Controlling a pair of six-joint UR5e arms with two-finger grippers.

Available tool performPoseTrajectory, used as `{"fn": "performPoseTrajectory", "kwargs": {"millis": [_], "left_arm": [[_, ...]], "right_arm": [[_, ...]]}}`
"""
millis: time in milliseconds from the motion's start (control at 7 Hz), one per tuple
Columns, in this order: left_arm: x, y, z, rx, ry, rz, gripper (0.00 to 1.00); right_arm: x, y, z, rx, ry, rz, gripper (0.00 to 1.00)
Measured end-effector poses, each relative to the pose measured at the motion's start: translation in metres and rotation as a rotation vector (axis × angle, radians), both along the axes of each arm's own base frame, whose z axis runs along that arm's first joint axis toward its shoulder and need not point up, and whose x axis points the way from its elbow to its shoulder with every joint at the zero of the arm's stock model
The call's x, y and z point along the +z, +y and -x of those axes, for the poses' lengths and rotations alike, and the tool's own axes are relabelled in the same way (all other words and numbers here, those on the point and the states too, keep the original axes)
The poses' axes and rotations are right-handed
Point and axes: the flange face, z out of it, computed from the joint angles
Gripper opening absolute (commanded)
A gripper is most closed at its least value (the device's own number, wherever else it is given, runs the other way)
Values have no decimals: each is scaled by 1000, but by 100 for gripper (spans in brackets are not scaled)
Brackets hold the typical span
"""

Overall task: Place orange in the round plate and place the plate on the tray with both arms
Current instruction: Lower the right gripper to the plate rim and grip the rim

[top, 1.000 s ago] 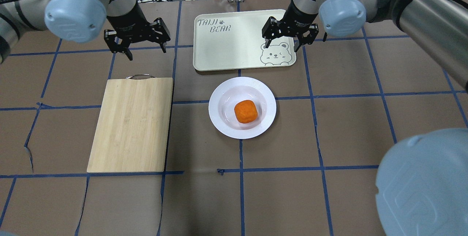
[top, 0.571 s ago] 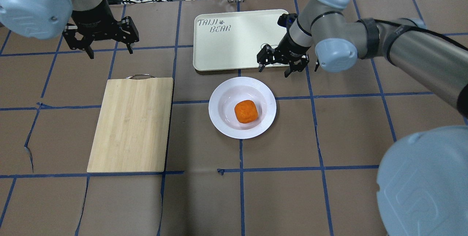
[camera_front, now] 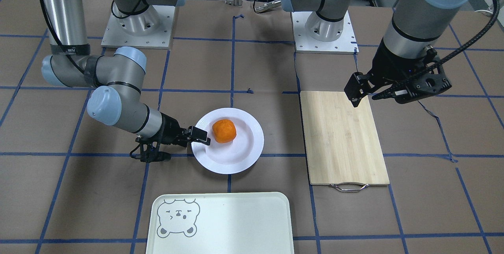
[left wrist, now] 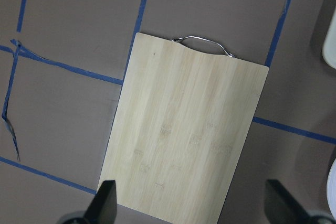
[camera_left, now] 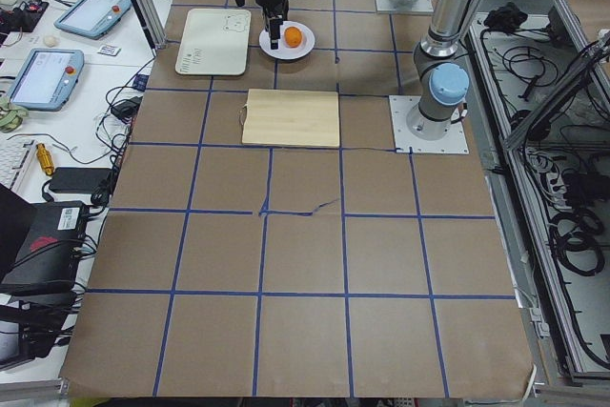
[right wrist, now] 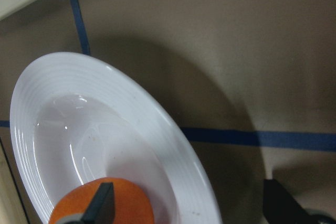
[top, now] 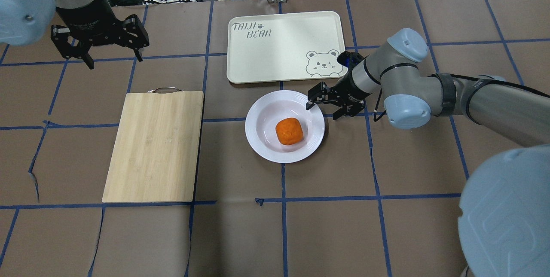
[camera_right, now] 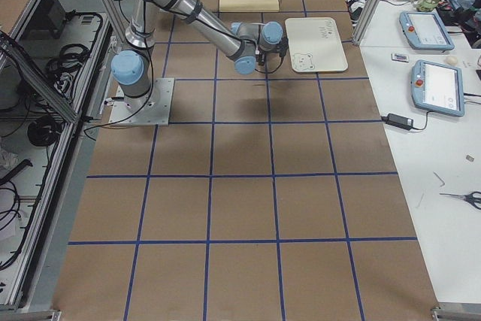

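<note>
Surface: brown paper-covered counter, ruled into large squares by blue tape lines.
Right arm: the right tool reaches in low and tilted mostly downward at the round plate's edge. Its two black fingers are spread apart and hold nothing. One finger sits over the rim on the orange's side and the other over bare counter outside the rim. Whether either finger touches the plate cannot be told.
Plate: the round plate, glossy white, lies flat on the counter near the middle, close to the tray but not on it.
Fruit: the orange sits in the plate's shallow well, slightly toward the right tool.
Tray: the tray, pale and rectangular, lies just beyond the plate. Its bear face is in the corner nearest the right tool.
Left arm: the left tool hangs above the counter with its fingers wide apart and empty, well apart from the plate.
Board: the cutting board, bamboo with a metal handle, lies flat below and beside the left tool.
</note>
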Motion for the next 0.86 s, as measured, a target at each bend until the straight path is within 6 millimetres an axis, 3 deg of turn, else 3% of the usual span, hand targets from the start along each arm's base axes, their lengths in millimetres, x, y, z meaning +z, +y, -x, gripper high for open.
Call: {"fn": "performPoseTrajectory", "kwargs": {"millis": [143,429,857], "left_arm": [[0,0,6,-55,70,1,100],[5,3,8,-111,119,13,100],[6,7,8,-125,128,16,100]], "right_arm": [[-6,11,-2,-5,-23,-3,87],[-10,17,-3,-10,-34,7,52],[-11,18,-4,-20,-29,-8,22]]}}
